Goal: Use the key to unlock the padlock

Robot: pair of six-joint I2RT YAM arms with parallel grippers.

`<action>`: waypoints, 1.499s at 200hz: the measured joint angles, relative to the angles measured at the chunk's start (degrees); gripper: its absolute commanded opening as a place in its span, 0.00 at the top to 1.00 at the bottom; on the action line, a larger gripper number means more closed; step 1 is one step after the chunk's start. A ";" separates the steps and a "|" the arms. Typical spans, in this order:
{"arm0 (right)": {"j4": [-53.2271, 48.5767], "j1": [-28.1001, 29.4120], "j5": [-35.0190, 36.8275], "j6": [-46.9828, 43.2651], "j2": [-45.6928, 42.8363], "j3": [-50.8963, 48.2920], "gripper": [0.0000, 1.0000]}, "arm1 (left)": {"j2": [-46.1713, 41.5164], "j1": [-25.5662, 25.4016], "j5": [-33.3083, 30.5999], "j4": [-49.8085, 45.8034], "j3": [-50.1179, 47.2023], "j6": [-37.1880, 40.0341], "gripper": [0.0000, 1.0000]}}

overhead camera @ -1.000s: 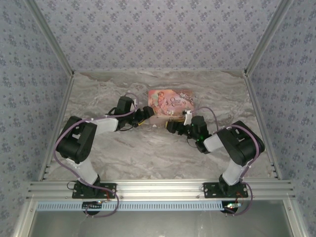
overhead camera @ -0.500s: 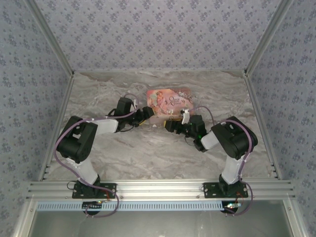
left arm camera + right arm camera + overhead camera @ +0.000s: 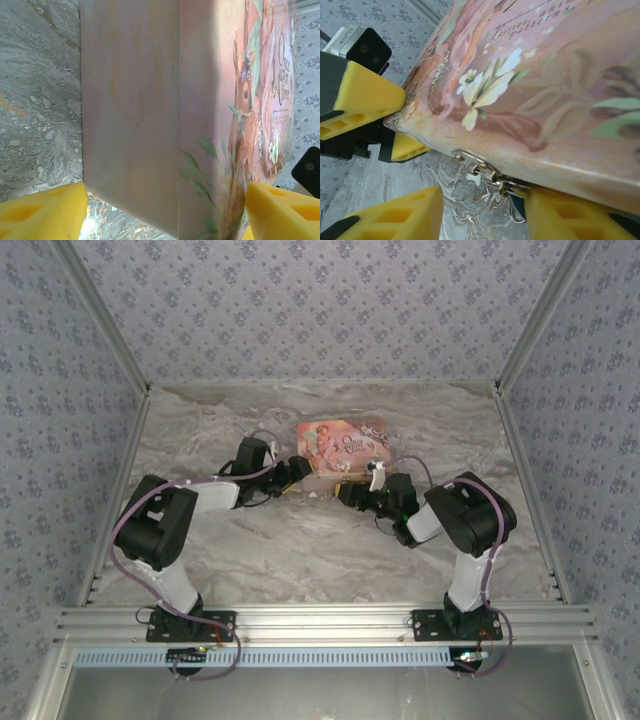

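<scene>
Beside the book's (image 3: 545, 90) clasp (image 3: 475, 162), the right gripper (image 3: 480, 220) (half open, keyless) framed the padlock (image 3: 517, 202), the left gripper's (image 3: 402, 125) hold unclear; fetching the key seemed next.

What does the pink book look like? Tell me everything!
The book is pink and thick like a box, cover up on the marble table. Its cover shows a deer, flowers and "Once upon a time". A silver clasp hangs on one edge. The left gripper pinches its corner.
</scene>
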 measured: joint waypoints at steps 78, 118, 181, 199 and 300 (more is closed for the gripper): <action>-0.24 -0.04 -0.11 0.26 0.55 0.00 0.71 | 0.00 0.00 0.15 0.55 -0.35 -0.04 0.19; -0.33 -0.04 0.09 0.02 0.76 0.00 0.82 | 0.00 0.00 0.13 0.59 -0.35 -0.04 0.19; 0.00 -0.04 0.13 0.11 1.18 0.00 0.97 | 0.00 0.00 0.09 0.72 -0.42 -0.46 0.19; 0.07 -0.04 0.13 0.28 1.20 0.00 0.99 | 0.00 0.00 0.09 0.79 -0.50 -0.48 0.19; 2.34 0.04 2.38 5.29 1.29 -1.20 1.00 | -0.15 -0.02 0.00 4.07 -2.73 -0.87 0.19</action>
